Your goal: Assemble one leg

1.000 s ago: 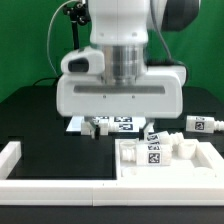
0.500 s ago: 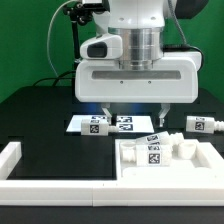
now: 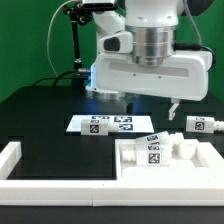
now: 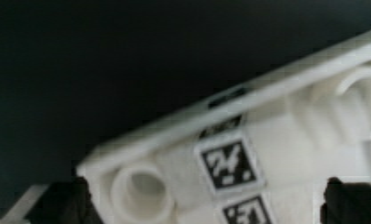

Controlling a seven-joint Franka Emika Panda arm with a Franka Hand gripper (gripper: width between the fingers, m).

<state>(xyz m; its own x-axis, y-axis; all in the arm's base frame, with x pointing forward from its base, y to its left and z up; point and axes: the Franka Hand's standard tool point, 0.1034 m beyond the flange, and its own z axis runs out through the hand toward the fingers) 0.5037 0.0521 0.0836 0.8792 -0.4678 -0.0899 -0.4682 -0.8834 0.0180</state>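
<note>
- Tool (image 3: pixel 147 105) hangs high over the black counter (image 3: pixel 40 120), fingers (image 3: pixel 172 108) spread wide, nothing between them.
- The leg (image 3: pixel 200 124) lies on its side on the counter at the exterior view's right, just behind the white block (image 3: pixel 185 165), clear of the tool.
- The marker board (image 3: pixel 112 123) lies flat nearby.

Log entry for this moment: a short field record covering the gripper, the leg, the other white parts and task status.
gripper: open, fingers apart, holding nothing, raised above the table
leg: lying on the table at the exterior view's right, apart from the gripper
white block: near the front, with raised tagged parts on top
marker board: flat on the table, to the exterior view's left of the leg
task status: leg not yet grasped
</note>
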